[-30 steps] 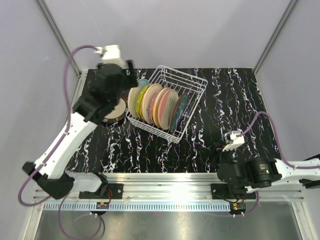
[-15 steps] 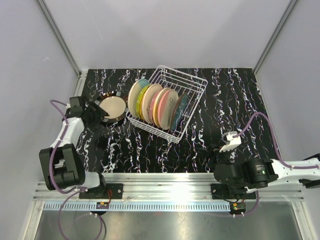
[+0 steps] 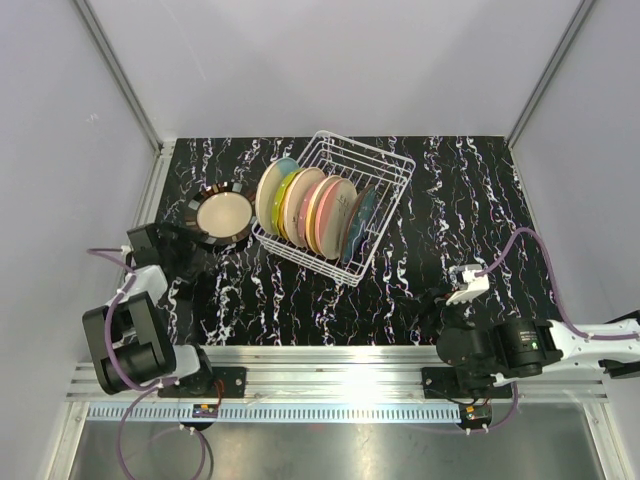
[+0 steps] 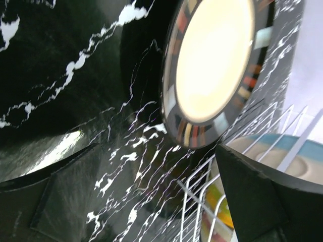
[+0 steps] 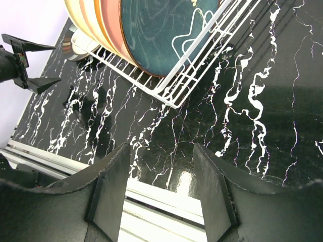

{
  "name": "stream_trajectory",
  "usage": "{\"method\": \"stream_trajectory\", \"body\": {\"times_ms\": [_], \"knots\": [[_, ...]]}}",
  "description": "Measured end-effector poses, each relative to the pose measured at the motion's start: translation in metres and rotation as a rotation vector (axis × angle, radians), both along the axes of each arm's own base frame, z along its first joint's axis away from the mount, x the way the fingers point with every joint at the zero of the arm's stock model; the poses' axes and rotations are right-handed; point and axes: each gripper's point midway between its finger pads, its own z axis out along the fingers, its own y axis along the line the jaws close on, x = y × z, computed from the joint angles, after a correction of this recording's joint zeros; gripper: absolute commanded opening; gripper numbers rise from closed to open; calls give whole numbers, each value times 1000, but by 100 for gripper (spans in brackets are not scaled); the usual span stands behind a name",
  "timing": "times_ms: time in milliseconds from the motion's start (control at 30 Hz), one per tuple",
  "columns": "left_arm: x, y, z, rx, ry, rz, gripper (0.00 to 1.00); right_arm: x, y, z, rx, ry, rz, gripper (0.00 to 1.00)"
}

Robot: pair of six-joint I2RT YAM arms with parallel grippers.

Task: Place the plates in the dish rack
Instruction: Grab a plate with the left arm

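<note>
The white wire dish rack (image 3: 385, 165) stands at the table's middle back with several plates (image 3: 318, 212) upright in it; the teal one (image 5: 161, 35) is nearest the right wrist camera. One plate with a black rim and cream centre (image 3: 223, 215) lies flat on the table just left of the rack, also in the left wrist view (image 4: 212, 60). My left gripper (image 3: 188, 243) hangs low, near and left of that plate, open and empty, apart from it. My right gripper (image 3: 437, 300) is open and empty over the table's near right.
The table is black marble-patterned (image 3: 470, 190), with an aluminium rail (image 3: 320, 360) along its near edge. Grey walls enclose the back and sides. The rack's wire corner (image 4: 222, 191) is close to my left gripper's right finger (image 4: 267, 201).
My left arm has pulled back from over the black-rimmed plate to the near left, its jaws opening wider. The plate stays flat on the table. The right arm has barely shifted.
</note>
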Motion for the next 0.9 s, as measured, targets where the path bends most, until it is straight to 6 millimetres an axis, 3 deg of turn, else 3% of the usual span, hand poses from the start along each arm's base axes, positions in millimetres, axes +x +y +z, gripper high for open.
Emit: {"method": "stream_trajectory", "body": {"times_ms": [167, 433, 900], "knots": [[17, 8, 7, -16, -81, 16, 99, 0, -3, -2, 12, 4, -3, 61], [32, 14, -17, -92, -85, 34, 96, 0, -5, -5, 10, 4, -4, 61], [60, 17, -18, -120, -171, 13, 88, 1, -11, -7, 36, 3, -7, 61]]}}
